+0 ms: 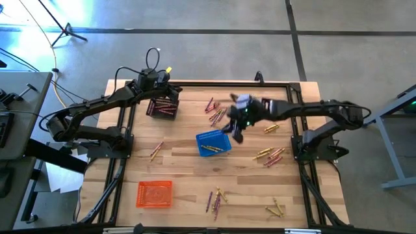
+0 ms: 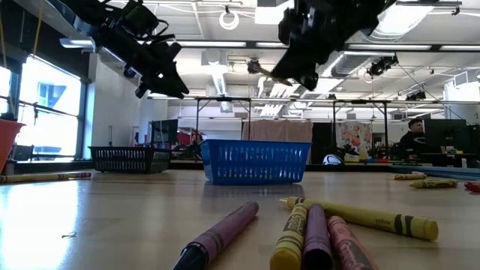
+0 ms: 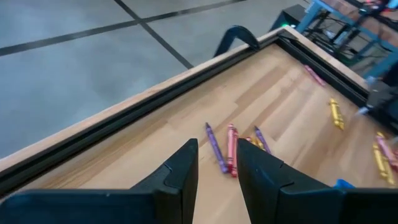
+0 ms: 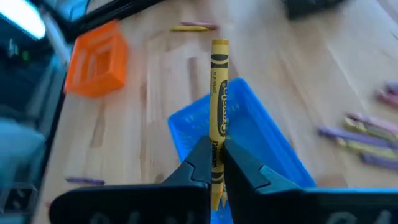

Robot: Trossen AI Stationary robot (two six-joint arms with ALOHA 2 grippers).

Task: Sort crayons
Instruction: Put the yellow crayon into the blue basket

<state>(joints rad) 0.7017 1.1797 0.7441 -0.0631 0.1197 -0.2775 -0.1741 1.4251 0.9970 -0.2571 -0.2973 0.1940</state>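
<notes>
Yellow crayon (image 4: 217, 106) is clamped in the right gripper (image 4: 216, 163), above the blue basket (image 4: 261, 143) near table centre. Centre it over the basket before release. Left gripper (image 3: 217, 168), jaws apart, waits at ten o'clock.

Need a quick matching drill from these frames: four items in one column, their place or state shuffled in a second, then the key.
Column 1
1. right gripper
2. left gripper
3. orange basket
4. black basket

Column 2
A. holds red-pink crayons, near the table's far edge
B. shut on a yellow crayon above the blue basket
C. near the front edge, left side of the high view
D. holds nothing, fingers parted, above the black basket

Pairs: 1-B, 2-D, 3-C, 4-A
</notes>
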